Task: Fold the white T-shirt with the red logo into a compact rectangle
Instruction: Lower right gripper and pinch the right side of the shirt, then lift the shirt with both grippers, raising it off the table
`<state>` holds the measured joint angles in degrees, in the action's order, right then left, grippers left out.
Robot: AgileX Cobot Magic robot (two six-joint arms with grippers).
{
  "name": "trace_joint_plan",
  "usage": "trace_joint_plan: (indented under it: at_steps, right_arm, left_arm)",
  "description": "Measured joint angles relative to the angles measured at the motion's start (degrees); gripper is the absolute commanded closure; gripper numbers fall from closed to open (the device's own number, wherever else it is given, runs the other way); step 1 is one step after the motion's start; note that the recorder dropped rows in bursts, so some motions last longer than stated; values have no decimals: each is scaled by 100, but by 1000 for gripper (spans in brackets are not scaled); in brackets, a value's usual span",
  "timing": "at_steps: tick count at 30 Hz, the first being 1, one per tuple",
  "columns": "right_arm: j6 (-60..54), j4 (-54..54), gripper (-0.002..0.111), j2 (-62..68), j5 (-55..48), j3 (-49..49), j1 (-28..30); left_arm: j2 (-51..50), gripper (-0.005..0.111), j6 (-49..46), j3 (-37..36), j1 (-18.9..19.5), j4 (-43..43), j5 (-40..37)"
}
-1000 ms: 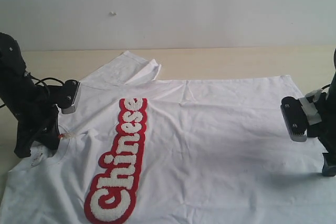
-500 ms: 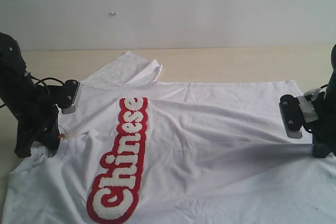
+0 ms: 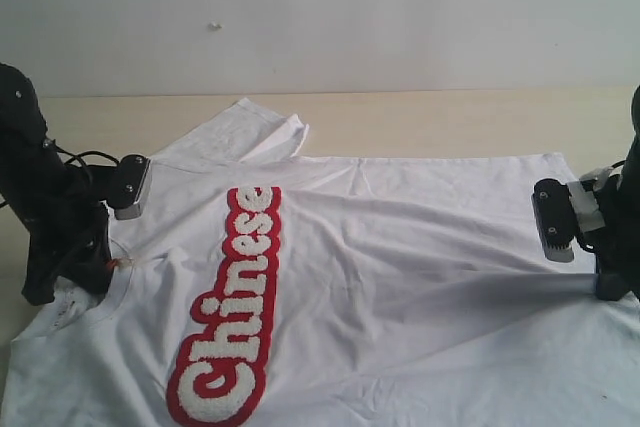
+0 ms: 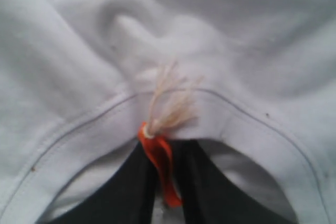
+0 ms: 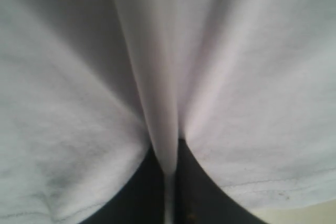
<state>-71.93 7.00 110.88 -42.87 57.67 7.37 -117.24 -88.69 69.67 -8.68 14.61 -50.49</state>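
The white short-sleeved cotton T-shirt [image 3: 400, 277] lies spread, chest up, on the pale wooden tabletop [image 3: 430, 122]. Its long red towelling logo [image 3: 235, 307] with fuzzy white letters is the landmark here. Beyond the logo's far end a sleeve [image 3: 250, 132] lies creased, and past that a bare strip of table runs to the white wall [image 3: 400, 17]; this is the only open room. On the logo's near side the cloth runs out of the picture.

The left gripper [image 4: 165, 153] stands at the collar, just left of the logo's middle. The right gripper [image 5: 169, 156] stands well to the logo's right, at the shirt's bottom hem.

The left wrist view shows the small orange neck tag [image 4: 160, 166] lying in the slit between the two dark fingers [image 4: 121, 198], with a cream thread tuft [image 4: 170, 100] above it. The fingers are close together, but I cannot tell whether they press. Only the right wrist view shows that claw pressed together on a raised fold of white cloth.

A second ago the right claw hung spread above the flat edge. Now it is down and pinching, and a taut ridge runs from it toward the logo. The left arm's wrist block has shifted slightly.
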Motion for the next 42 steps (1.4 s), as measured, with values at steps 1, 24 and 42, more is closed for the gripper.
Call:
trace_joint_plan:
  at_steps: [1,24,42]
  right_arm:
    - [15,0,108,0,0,0,0]
    - [54,-79,108,-1143,167,-69,0]
    - [127,-79,108,-1143,218,-69,0]
  left_arm:
    - [14,90,0,-3,0,-12,-47]
    - [856,86,-91,-128,0,47,-339]
    - [735,2,190,-515,0,348,193]
